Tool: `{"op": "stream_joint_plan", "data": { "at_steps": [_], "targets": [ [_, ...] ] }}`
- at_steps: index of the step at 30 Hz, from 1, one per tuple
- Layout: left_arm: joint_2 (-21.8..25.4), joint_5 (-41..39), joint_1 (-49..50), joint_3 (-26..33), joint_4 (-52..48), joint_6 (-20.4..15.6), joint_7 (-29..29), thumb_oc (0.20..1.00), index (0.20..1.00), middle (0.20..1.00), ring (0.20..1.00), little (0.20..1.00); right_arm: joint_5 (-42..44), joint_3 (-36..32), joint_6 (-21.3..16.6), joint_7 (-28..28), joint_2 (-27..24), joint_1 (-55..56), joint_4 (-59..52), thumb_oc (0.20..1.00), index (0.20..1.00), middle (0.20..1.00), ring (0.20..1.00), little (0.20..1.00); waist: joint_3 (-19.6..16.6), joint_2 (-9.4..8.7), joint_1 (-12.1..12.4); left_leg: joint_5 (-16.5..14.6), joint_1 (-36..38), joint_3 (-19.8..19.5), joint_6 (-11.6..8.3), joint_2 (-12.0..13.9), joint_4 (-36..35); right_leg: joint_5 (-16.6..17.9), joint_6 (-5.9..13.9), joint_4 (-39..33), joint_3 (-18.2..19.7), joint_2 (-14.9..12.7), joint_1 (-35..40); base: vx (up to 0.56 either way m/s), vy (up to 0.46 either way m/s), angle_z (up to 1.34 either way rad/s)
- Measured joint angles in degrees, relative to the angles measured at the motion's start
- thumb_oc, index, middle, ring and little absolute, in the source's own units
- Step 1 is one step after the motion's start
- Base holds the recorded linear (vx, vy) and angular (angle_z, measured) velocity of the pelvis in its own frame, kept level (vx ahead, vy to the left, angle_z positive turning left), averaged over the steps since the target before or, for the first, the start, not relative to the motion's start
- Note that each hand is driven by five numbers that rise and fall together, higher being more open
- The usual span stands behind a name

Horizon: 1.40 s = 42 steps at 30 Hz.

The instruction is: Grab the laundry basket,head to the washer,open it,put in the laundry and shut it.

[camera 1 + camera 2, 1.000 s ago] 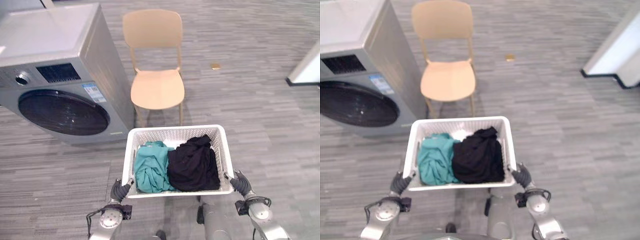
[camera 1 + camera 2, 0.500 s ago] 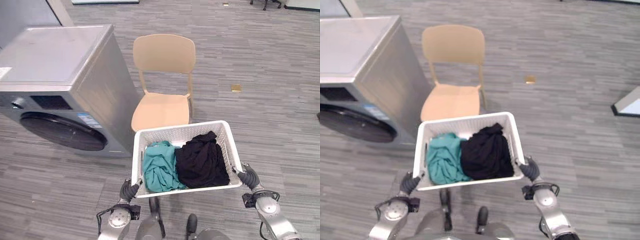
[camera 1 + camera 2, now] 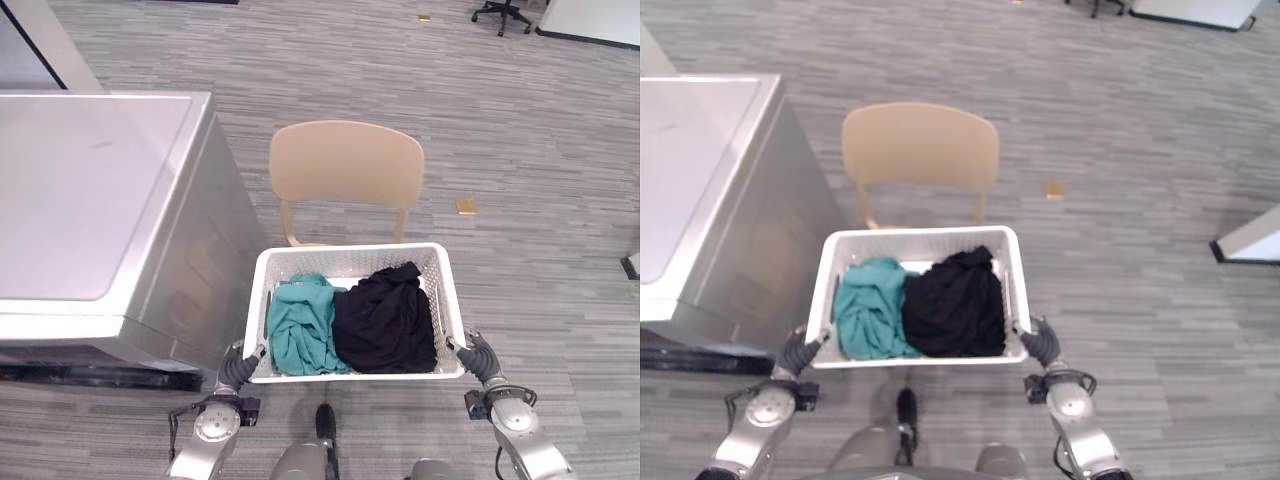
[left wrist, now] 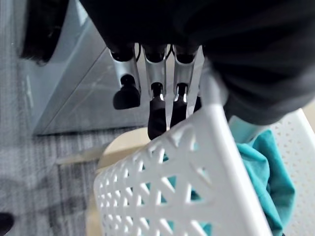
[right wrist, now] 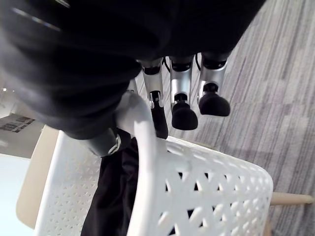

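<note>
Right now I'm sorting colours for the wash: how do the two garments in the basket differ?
The teal garment lies on the robot's left side of the basket; the black garment lies on its right. The black one takes up more of the basket and heaps higher than the teal one. Both are crumpled, touching each other, inside the same white basket.

- A tan chair (image 3: 345,172) stands on the grey striped floor (image 3: 540,250).
- A small tan square (image 3: 467,206) lies on the floor near it.
- An office chair base (image 3: 500,14) shows at the floor's far edge.
</note>
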Motion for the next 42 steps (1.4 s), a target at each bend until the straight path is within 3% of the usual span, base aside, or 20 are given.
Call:
{"op": "stream_joint_plan", "data": {
  "at_steps": [1, 3, 5, 7, 8, 9, 14, 19, 24, 27, 28, 29, 30, 31, 42],
  "targets": [
    [-0.06, 0.02, 0.01, 0.24, -0.13, -0.54, 0.10, 0.200, 0.200, 0.200, 0.200, 0.200, -0.10, 0.43, -0.17, -0.01, -0.12, -0.96, 0.35, 0.200, 0.200, 0.200, 0.200, 0.200, 0.34, 0.85, 0.08, -0.45, 1.38, -0.46, 0.39, 0.18, -1.95, -0.74, 0.53, -1.40, -0.57, 1.12, -2.98, 0.10, 0.013, -0.07],
    [-0.14, 0.00, 0.21, 0.67, 0.61, -0.56, 0.54, 0.200, 0.200, 0.200, 0.200, 0.200, -0.13, 0.75, -0.20, -0.01, -0.07, -2.78, 1.98, 0.200, 0.200, 0.200, 0.200, 0.200, 0.87, 1.65, -0.10, 1.07, 4.03, -0.32, -0.65, 0.43, -5.34, -0.88, 0.64, -9.54, -1.20, 3.66, -6.10, 0.07, -0.006, 0.14],
    [-0.37, 0.04, 0.86, -0.47, 1.25, -0.40, 0.62, 0.200, 0.200, 0.200, 0.200, 0.200, -0.12, 0.82, 0.15, -0.02, -0.07, -2.63, 4.00, 0.200, 0.200, 0.200, 0.200, 0.200, 0.85, 0.87, -0.12, 0.81, 6.11, -0.20, -0.89, -1.14, -5.79, 0.72, 0.22, -14.97, -2.00, 3.74, -7.04, 0.08, -0.012, 0.54],
    [-0.61, 0.08, 1.87, -0.88, 1.24, -0.39, 0.87, 0.200, 0.200, 0.200, 0.200, 0.200, -0.11, 1.26, 0.10, 0.03, -0.05, -2.38, 5.49, 0.200, 0.200, 0.200, 0.200, 0.200, 0.71, 0.59, -0.18, -0.43, 7.68, -0.38, -1.33, -1.93, -5.90, 3.43, 0.09, -17.05, -1.70, 3.70, -6.64, 0.08, -0.007, 0.44],
    [-0.73, 0.08, 3.83, -0.68, 1.33, -0.31, 1.03, 0.200, 0.200, 0.200, 0.200, 0.200, -0.11, 2.45, 0.00, 0.17, 0.09, -2.86, 7.17, 0.200, 0.200, 0.200, 0.200, 0.200, 0.14, -0.19, 0.65, -1.49, 8.65, -0.38, -2.10, -2.54, -6.08, 9.49, -0.39, -19.68, -1.05, 3.46, -5.66, 0.11, -0.015, 0.22],
    [-1.07, 0.07, 4.40, -0.59, 1.94, -0.16, 1.11, 0.200, 0.200, 0.200, 0.200, 0.200, -0.11, 2.86, 0.02, 0.73, 0.15, -3.63, 8.71, 0.200, 0.200, 0.200, 0.200, 0.200, 0.10, 0.07, 1.09, -1.69, 9.20, -0.44, -2.42, -2.17, -6.21, 12.06, -1.07, -22.13, -1.47, 4.14, -4.37, 0.10, -0.018, 0.07],
    [-2.96, 0.56, 3.50, -0.96, 5.51, 0.27, 1.93, 0.200, 0.200, 0.200, 0.200, 0.200, -0.13, 4.31, 0.52, 0.72, -0.03, -6.02, 13.13, 0.200, 0.200, 0.200, 0.200, 0.200, -0.56, 1.96, 1.34, -2.21, 9.06, -0.72, -3.50, -0.12, -6.11, 17.17, -3.12, -33.07, -2.74, 7.51, 1.09, 0.02, -0.003, -0.01],
    [-7.16, 1.02, -5.93, -4.53, 16.70, 0.20, 4.24, 0.200, 0.200, 0.200, 0.200, 0.200, -0.09, 5.03, 0.66, -3.48, -0.13, -10.25, 19.72, 0.200, 0.200, 0.200, 0.200, 0.200, -0.68, 3.53, 0.16, -2.05, 5.25, -1.90, -3.86, 0.40, -5.37, 17.89, -3.68, -34.21, -4.03, 8.13, -1.38, -0.12, 0.021, 0.12],
    [-7.57, 1.02, -12.18, -7.43, 22.94, 0.04, 6.83, 0.200, 0.200, 0.200, 0.200, 0.200, 0.16, 7.58, 0.75, -5.47, -0.87, -14.47, 24.23, 0.200, 0.200, 0.200, 0.200, 0.200, 0.13, 3.69, 0.18, -1.49, 0.97, -1.83, -4.31, 0.38, -4.46, 18.95, -4.14, -34.05, -3.72, 7.97, -5.34, -0.15, 0.030, -0.02],
    [-7.74, 1.00, -20.97, -7.56, 29.65, -0.67, 9.66, 0.200, 0.200, 0.200, 0.200, 0.200, 1.80, 9.14, -0.09, -7.35, 0.11, -22.96, 29.66, 0.200, 0.200, 0.200, 0.200, 0.200, 3.80, 3.35, -0.31, -0.60, -4.23, -1.72, -4.27, 0.27, -3.01, 20.16, -3.52, -33.94, -3.25, 7.75, -9.91, -0.07, 0.035, 0.01],
    [-7.62, 1.01, -22.06, -7.38, 29.60, -0.81, 10.23, 0.244, 0.244, 0.244, 0.244, 0.244, 2.15, 9.18, -0.12, -7.71, 0.13, -24.03, 29.69, 0.200, 0.200, 0.200, 0.200, 0.200, 5.04, 3.41, -0.19, -0.23, -4.51, -1.73, -4.30, 0.25, -3.09, 20.93, -3.91, -33.99, -3.23, 7.76, -10.23, 0.00, 0.000, 0.00],
    [-7.51, 1.02, -22.45, -6.88, 29.53, -0.97, 10.64, 0.570, 0.570, 0.570, 0.570, 0.570, 2.37, 9.25, -0.13, -7.70, 0.09, -24.81, 29.68, 0.200, 0.200, 0.200, 0.200, 0.200, 5.86, 3.34, -0.21, -0.18, -4.44, -1.62, -4.35, 0.32, -3.10, 21.01, -4.02, -34.03, -3.06, 7.83, -10.22, 0.03, 0.042, -0.04],
    [-7.68, 0.94, -21.84, -6.40, 29.09, -1.20, 10.97, 1.000, 1.000, 1.000, 1.000, 1.000, 2.80, 9.30, -0.16, -7.70, 0.57, -24.76, 29.60, 0.573, 0.573, 0.573, 0.573, 0.573, 5.90, 3.34, -0.30, -0.18, -4.12, -1.60, -4.40, 0.40, -3.33, 21.00, -4.02, -34.05, -2.97, 7.96, -10.04, 0.03, 0.053, -0.06],
    [-7.92, 0.98, -20.71, -6.15, 29.11, -1.64, 11.17, 1.000, 1.000, 1.000, 1.000, 1.000, 3.54, 9.38, -0.23, -7.55, 0.65, -24.44, 29.60, 1.000, 1.000, 1.000, 1.000, 1.000, 5.91, 3.33, -0.23, -0.21, -3.70, -1.59, -4.44, 0.45, -3.59, 20.98, -4.02, -34.07, -2.94, 8.04, -9.74, 0.04, 0.049, -0.04],
    [-9.00, 1.09, -17.48, -5.30, 28.16, -2.77, 12.01, 1.000, 1.000, 1.000, 1.000, 1.000, 3.82, 11.25, -0.26, -5.18, 0.71, -18.59, 29.67, 1.000, 1.000, 1.000, 1.000, 1.000, 6.58, 2.68, 0.00, -0.13, 1.85, -1.63, -4.51, 0.42, -5.98, 20.50, -3.94, -34.18, -2.73, 8.09, -5.16, 0.03, 0.002, 0.01]
  ]
}}
